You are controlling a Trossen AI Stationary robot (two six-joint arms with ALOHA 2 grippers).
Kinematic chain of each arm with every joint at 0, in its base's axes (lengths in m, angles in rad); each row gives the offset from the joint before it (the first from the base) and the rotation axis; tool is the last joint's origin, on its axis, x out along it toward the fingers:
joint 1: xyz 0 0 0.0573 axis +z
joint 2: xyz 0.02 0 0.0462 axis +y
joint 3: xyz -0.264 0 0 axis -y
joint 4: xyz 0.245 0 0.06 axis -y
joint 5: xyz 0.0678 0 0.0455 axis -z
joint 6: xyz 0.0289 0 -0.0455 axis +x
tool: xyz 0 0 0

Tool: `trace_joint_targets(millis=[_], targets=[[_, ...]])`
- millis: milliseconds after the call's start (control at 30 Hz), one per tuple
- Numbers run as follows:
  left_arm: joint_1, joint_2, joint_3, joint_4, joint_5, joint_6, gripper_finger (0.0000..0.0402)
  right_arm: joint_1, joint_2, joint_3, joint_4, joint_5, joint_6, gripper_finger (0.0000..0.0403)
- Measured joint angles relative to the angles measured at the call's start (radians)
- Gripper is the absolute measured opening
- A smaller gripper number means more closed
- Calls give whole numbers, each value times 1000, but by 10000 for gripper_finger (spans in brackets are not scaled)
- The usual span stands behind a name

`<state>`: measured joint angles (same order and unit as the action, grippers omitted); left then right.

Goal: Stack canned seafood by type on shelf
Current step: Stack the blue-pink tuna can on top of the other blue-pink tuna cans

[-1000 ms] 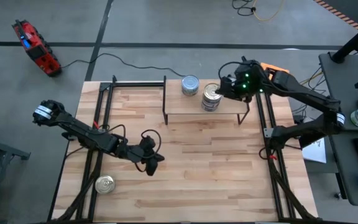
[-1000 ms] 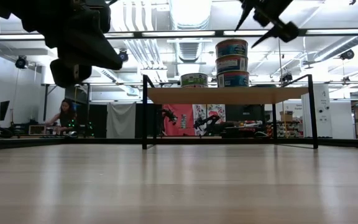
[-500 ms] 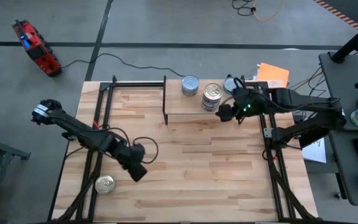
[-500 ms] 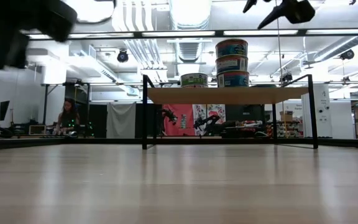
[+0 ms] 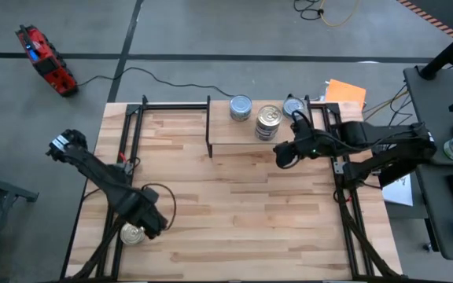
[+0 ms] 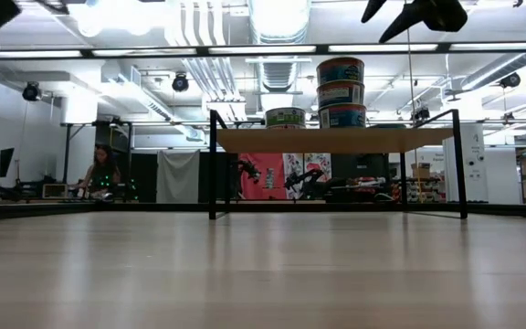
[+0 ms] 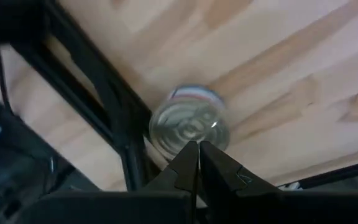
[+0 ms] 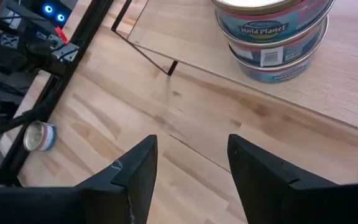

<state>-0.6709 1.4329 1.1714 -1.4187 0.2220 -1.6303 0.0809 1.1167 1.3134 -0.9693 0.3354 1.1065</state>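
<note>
Butcher-block table (image 5: pixel 234 212) under bright shop lights: nearest the front-left corner one silver-topped tin (image 5: pixel 132 233) lies loose, left end effector (image 5: pixel 149 223) poised right above it, fingers pressed together. To pick it well, I'd spread those fingers wide first, centre over the tin clear of the black frame rail (image 5: pixel 116 206) just beside it, then drop and clamp on the side wall. Farther back, right end effector (image 5: pixel 284 155), empty with fingers apart, hangs in front of the shelf (image 5: pixel 225 133), which carries a three-tin stack (image 6: pixel 341 92), a single tin (image 6: pixel 285 117) on each side of it.
</note>
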Motion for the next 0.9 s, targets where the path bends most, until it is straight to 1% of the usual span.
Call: trace_joint_targets(millis=[100, 200, 300, 467, 667, 900], targets=[[-29, 13, -65, 105, 53, -54, 1, 2, 0, -7, 5, 9, 0, 178], [-58, 28, -113, 178, 66, -99, 1, 2, 0, -7, 6, 9, -1, 169], [-81, 55, -125, 190, 56, -114, 1, 7, -2, -7, 6, 8, 1, 159], [-94, 102, -127, 202, 47, -82, 1, 15, -9, -5, 4, 6, 31, 136], [-102, 164, -127, 266, 47, -54, 1, 33, -19, 48, 10, 10, 25, 96], [-108, 232, -127, 277, 66, -43, 1, 34, -19, 83, 10, 12, -7, 50]])
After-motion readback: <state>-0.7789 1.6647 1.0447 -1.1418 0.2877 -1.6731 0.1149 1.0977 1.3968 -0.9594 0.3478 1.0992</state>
